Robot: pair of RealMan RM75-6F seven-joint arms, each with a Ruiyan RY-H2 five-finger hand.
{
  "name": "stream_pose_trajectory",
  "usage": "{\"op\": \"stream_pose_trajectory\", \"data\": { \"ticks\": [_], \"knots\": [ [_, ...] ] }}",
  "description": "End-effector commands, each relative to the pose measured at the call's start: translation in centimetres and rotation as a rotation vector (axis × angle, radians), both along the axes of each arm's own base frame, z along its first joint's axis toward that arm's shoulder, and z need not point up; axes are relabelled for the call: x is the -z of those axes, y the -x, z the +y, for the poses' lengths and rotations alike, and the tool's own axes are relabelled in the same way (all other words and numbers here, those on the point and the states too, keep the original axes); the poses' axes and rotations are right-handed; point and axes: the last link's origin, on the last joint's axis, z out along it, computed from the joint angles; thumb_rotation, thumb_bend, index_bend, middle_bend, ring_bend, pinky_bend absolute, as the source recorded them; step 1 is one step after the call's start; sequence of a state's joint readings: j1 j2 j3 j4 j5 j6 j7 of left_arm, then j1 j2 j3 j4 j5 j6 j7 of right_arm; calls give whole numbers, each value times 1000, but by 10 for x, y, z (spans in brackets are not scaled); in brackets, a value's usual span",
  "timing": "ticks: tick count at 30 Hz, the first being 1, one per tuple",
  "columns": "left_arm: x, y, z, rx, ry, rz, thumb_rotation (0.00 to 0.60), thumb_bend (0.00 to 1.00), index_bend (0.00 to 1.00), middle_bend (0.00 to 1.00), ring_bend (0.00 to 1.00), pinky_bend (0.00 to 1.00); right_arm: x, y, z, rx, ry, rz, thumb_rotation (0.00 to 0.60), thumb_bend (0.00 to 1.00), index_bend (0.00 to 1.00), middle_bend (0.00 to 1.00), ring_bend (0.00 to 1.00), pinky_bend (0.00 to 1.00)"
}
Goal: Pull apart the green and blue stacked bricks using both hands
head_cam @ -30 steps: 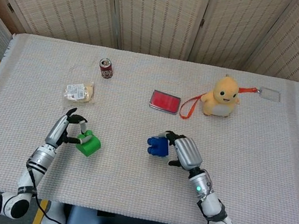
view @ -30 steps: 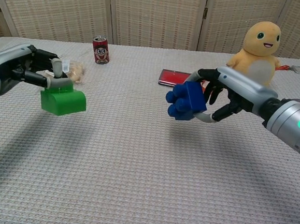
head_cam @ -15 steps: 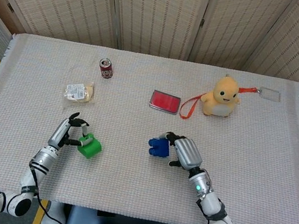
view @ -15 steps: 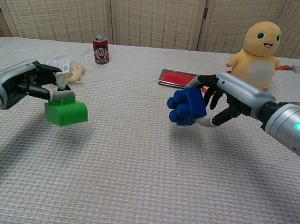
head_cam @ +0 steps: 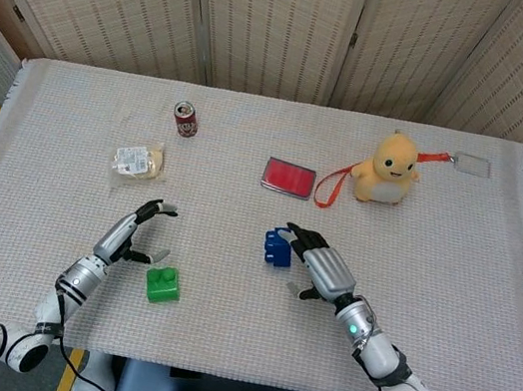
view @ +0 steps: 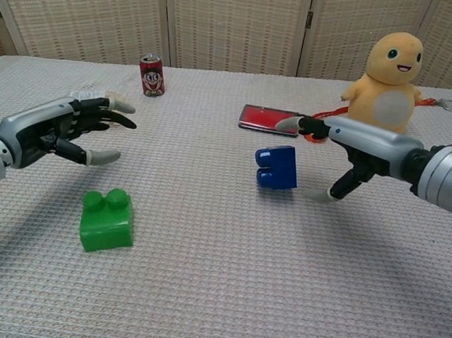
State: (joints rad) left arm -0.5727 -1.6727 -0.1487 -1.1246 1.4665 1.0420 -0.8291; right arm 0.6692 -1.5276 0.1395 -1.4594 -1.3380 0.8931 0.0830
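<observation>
The green brick (head_cam: 163, 285) (view: 107, 220) lies on the tablecloth at the front left, studs up, on its own. My left hand (head_cam: 137, 231) (view: 61, 127) hovers just above and behind it with fingers spread, holding nothing. The blue brick (head_cam: 277, 247) (view: 277, 167) rests on the cloth near the middle, apart from the green one. My right hand (head_cam: 318, 266) (view: 345, 149) is beside it on the right, fingers spread wide and off the brick.
A red soda can (head_cam: 186, 118) (view: 150, 74) stands at the back left, a wrapped snack (head_cam: 138, 161) near it. A flat red case (head_cam: 288, 177) (view: 268, 118) and a yellow plush toy (head_cam: 389, 168) (view: 390, 70) sit behind the blue brick.
Both hands have let go and spread their fingers. The green brick dropped onto the cloth below my left hand; the blue brick now rests on the table beside my right hand.
</observation>
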Motion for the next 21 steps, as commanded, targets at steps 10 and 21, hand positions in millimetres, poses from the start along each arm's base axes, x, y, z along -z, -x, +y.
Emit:
{"op": "stream_pose_trajectory", "data": {
  "ticks": [10, 21],
  "knots": [
    [-52, -9, -15, 209, -71, 251, 600, 324, 185, 225, 0, 0, -62, -3, 31, -67, 57, -34, 600, 362, 0, 0, 24, 43],
    [-123, 67, -93, 92, -253, 676, 600, 323, 194, 204, 0, 0, -101, 61, 100, 36, 400, 387, 600, 362, 0, 0, 0, 0]
  ]
}}
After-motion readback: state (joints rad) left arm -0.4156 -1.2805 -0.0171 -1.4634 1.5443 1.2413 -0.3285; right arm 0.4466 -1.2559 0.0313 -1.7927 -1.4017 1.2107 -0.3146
